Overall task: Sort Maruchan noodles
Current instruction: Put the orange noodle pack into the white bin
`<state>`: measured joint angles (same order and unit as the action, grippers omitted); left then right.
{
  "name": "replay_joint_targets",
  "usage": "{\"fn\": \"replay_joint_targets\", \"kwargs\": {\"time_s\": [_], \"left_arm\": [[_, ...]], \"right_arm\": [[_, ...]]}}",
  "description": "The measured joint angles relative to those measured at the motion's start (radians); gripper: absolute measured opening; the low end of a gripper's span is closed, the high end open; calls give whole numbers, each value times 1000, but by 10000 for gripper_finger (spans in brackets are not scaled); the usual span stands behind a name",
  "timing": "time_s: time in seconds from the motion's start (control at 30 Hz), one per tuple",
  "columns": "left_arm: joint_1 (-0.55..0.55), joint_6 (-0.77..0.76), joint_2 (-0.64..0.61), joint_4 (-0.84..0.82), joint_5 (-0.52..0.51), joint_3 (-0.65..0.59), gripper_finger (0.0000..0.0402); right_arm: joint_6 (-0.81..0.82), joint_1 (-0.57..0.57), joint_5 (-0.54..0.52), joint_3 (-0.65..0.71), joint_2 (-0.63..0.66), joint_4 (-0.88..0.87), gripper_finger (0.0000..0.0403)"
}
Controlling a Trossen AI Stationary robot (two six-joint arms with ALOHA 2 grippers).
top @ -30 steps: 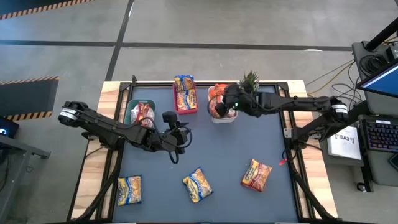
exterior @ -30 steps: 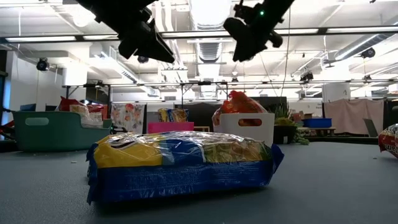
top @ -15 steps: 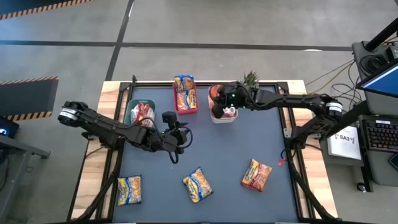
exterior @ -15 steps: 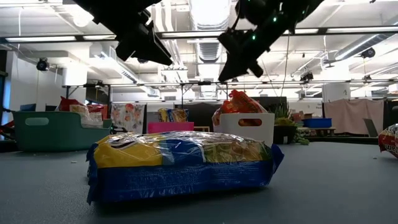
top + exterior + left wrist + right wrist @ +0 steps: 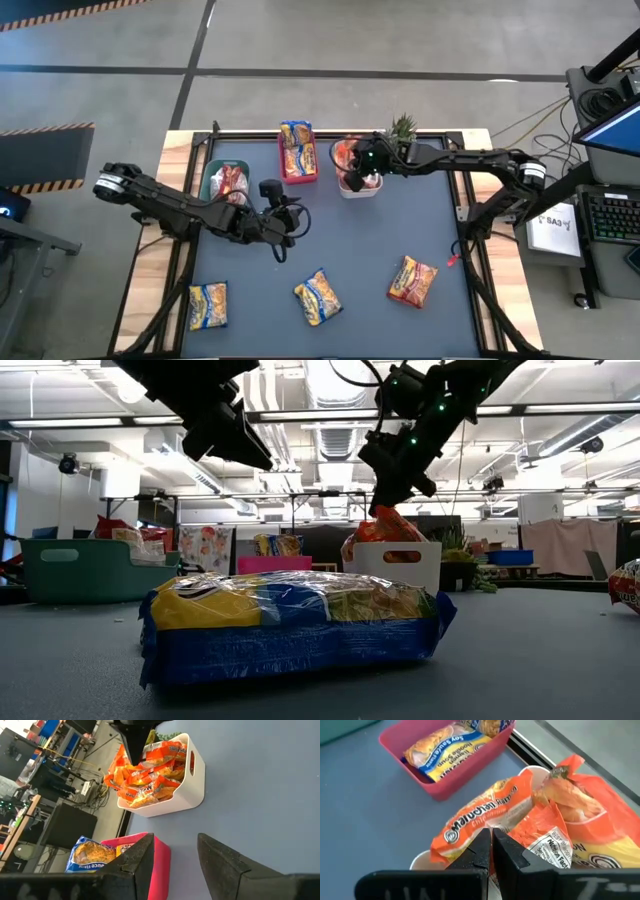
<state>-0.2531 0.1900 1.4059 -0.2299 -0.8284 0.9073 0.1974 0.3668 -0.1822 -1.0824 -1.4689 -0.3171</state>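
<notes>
Across the dark desk (image 5: 380, 235) three noodle packets (image 5: 318, 297) are lying loose while the right hand (image 5: 358, 178), now closed and empty, is dipping over the white bin (image 5: 360, 190) of orange packets (image 5: 485, 820), and the left hand (image 5: 292, 232) is hovering half open mid-desk.

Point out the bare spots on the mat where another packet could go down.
Widest bare patch: between the white bin and the orange packet. Another lies between the green bin and the yellow packet, though the left arm crosses above it. Crowded: the bin row, including the pink bin.
</notes>
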Motion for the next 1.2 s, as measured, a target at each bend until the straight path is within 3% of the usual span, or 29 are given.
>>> {"fn": "replay_joint_targets", "kwargs": {"time_s": [0.57,0.9,1.03,1.2], "left_arm": [[0,-24,0,-26,0,0,134],[0,-42,0,-20,7,0,134],[17,-5,15,169,138,-1,134],[73,83,128,620,416,-1,134]], "right_arm": [[-48,5,-63,-3,22,-96,9],[-86,13,-186,-3,56,-199,9],[-95,14,-186,-2,56,-202,9],[-83,11,-186,-30,106,-275,9]]}}
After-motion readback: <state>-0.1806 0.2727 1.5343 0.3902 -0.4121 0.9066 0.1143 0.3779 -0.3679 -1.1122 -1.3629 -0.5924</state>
